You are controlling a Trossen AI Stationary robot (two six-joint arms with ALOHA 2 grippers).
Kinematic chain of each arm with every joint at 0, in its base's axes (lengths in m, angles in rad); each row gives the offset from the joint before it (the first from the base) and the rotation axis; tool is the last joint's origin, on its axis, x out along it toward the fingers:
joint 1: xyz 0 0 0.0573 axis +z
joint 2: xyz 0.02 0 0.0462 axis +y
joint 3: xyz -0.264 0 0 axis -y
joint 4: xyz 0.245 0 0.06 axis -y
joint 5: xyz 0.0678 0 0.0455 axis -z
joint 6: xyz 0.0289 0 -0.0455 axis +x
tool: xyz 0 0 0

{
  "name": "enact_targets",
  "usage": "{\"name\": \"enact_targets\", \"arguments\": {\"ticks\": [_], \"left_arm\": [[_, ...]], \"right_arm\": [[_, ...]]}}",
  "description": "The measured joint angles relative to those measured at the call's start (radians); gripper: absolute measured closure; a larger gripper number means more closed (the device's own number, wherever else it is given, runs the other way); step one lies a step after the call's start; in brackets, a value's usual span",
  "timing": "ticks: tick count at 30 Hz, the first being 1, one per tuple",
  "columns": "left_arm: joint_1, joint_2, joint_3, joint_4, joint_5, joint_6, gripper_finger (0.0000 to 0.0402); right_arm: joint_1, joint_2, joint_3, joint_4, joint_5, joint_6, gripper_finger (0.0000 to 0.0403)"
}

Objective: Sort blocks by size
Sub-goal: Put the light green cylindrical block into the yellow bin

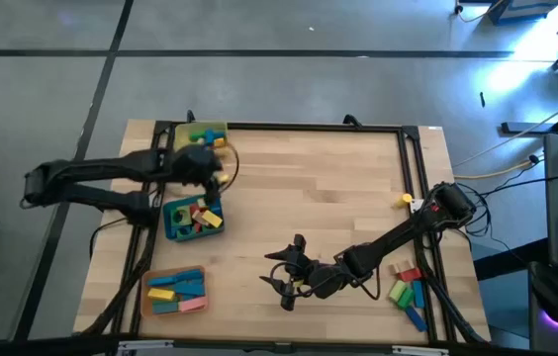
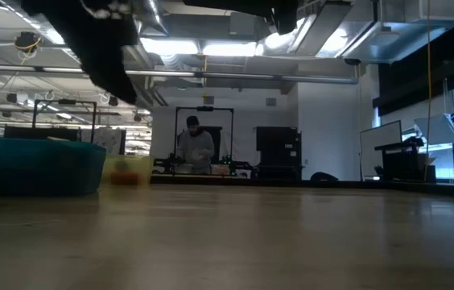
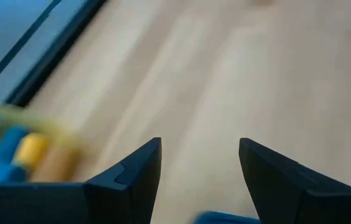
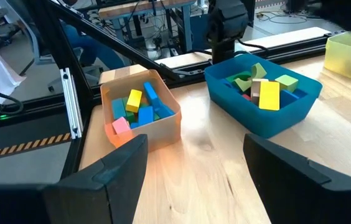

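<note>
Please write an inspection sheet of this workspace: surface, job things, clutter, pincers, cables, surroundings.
Surface: light wooden table top in a dark frame.
Job's things: small coloured toy blocks in the yellow tray, the blue tray and the orange tray; loose blocks at the right edge, one yellow block apart.
Clutter: nothing seen.
Pincers: left pincer open, empty, between the yellow tray and the blue tray; right pincer open, empty, high over bare wood near the front edge.
Cables: yellow cable on the floor, right.
Surroundings: a person at a far bench.
</note>
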Motion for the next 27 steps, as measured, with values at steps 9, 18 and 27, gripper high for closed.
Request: {"name": "enact_targets", "arguments": {"ticks": [9, 18, 27], "left_arm": [[-0.342, -0.108, -0.027, 0.024, -0.008, -0.084, 0.0204], [-0.643, -0.096, -0.151, 0.345, -0.114, -0.072, 0.0204], [-0.802, -0.069, -0.436, 0.836, -0.119, -0.2, 0.0204]], "right_arm": [[0.0, 0.0, 0.0, -0.025, 0.0, 0.0, 0.0139], [0.0, -0.016, -0.001, -0.101, -0.001, -0.017, 0.0139], [0.028, -0.124, 0.177, -0.845, -0.123, 0.307, 0.0139]]}}
